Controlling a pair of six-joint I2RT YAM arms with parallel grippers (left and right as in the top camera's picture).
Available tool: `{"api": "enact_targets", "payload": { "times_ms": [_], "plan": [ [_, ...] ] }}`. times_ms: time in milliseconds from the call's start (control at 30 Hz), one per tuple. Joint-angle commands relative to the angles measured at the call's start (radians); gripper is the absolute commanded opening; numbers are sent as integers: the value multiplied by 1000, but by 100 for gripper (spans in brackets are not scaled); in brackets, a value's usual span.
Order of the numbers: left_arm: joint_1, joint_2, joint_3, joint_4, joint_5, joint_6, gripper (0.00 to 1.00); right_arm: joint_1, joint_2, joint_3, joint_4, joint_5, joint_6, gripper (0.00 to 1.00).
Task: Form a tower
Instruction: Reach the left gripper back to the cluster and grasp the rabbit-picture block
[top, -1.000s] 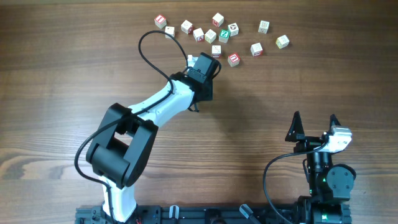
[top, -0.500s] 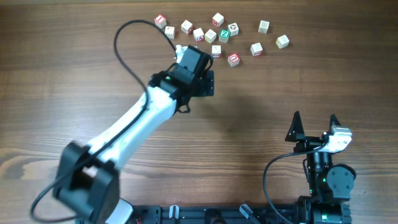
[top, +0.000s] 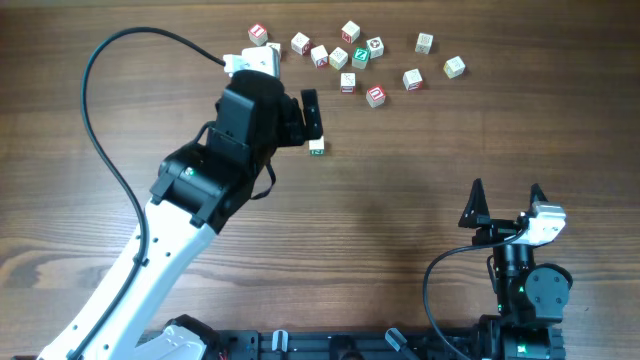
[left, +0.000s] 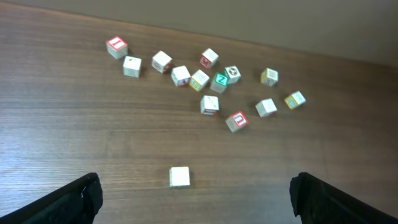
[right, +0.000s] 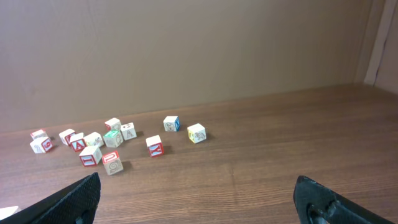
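Observation:
One pale cube (top: 316, 147) with green print on its side stands alone on the wooden table, apart from the others. In the left wrist view this cube (left: 180, 177) sits on the table between and a little ahead of my fingers. My left gripper (top: 305, 120) (left: 196, 202) hangs above it, open, touching nothing. No tower is in view. My right gripper (top: 507, 190) (right: 196, 196) rests at the near right, open and empty, far from every cube.
Several loose letter cubes (top: 345, 55) (left: 208, 74) (right: 102, 146) lie scattered along the far edge, some red-printed, one green with a Z (top: 361, 56). The left arm's black cable (top: 100, 110) loops over the table's left side.
My left gripper has opened and the arm has swung up and to the left. The green-printed cube now shows alone on the table. The right arm has not moved.

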Motion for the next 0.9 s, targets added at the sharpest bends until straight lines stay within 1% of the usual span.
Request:
{"api": "enact_targets", "payload": {
  "times_ms": [0,100,133,167,200,267,333,367,433,500,533,600,633,733,800,867],
  "plan": [
    [47,-9,-2,49,-20,-2,100,-6,-5,0,2,-19,-18,100],
    [93,-9,-2,91,-19,2,100,-6,-5,0,2,-19,-18,100],
    [132,-9,-2,106,2,2,100,-6,-5,0,2,-19,-18,100],
    [163,-8,-2,132,74,32,100,-6,-5,0,2,-19,-18,100],
    [203,-1,-2,175,183,59,100,-6,-5,0,2,-19,-18,100],
    [224,16,3,207,247,80,100,-6,-5,0,2,-19,-18,100],
    [230,82,42,240,313,81,100,-6,-5,-1,2,-19,-18,100],
    [228,129,73,244,329,82,100,-6,-5,-1,2,-19,-18,100],
    [226,303,212,235,337,81,99,-6,-5,-1,2,-19,-18,100],
    [211,531,432,177,348,108,100,-6,-5,0,2,-19,-18,100],
    [199,610,507,156,348,112,99,-6,-5,0,2,-19,-18,100],
    [158,773,646,126,347,161,96,-6,-5,0,2,-19,-18,100],
    [142,818,671,127,345,191,95,-6,-5,0,2,-19,-18,100],
    [110,945,682,161,332,193,92,-6,-5,0,2,-19,-18,100],
    [107,994,682,161,333,193,89,-6,-5,-1,2,-19,-18,100],
    [99,1036,682,157,367,193,88,-6,-5,-1,2,-19,-18,100]
  ]
}}
